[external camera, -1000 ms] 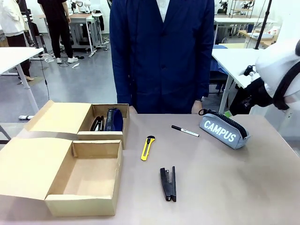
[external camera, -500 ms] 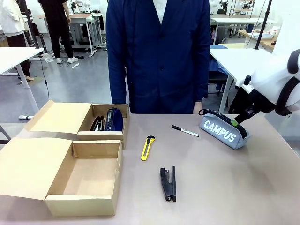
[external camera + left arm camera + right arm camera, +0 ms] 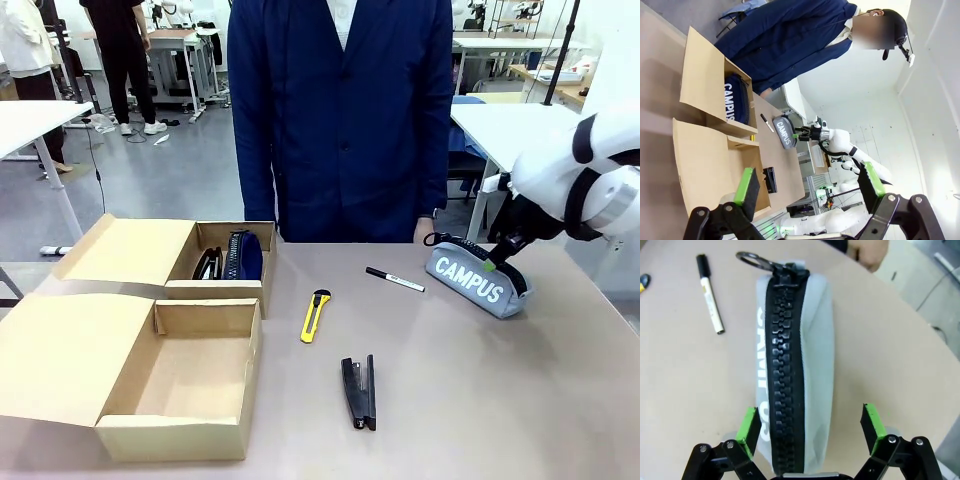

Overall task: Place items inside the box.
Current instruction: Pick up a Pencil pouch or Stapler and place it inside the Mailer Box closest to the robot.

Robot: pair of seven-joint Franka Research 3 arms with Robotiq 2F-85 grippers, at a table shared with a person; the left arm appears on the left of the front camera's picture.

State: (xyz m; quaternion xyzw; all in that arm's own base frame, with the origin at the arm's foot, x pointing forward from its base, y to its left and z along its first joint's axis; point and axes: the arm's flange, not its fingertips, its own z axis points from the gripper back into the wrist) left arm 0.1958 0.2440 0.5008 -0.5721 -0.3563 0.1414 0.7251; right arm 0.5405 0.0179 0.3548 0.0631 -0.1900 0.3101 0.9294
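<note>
The grey pencil case (image 3: 478, 281) rests on the surface (image 3: 560, 400), soft and rounded, with its black zip uppermost and CAMPUS printed in white along its side. The right pincer (image 3: 811, 424) hovers over one end, jaws wide apart and empty, straddling the zip, probably to grip across the body. The black marker (image 3: 394, 280) lies just beside the case. The cardboard box (image 3: 180, 425) stands well apart from it. The left pincer (image 3: 809, 182) is open too, holding nothing.
</note>
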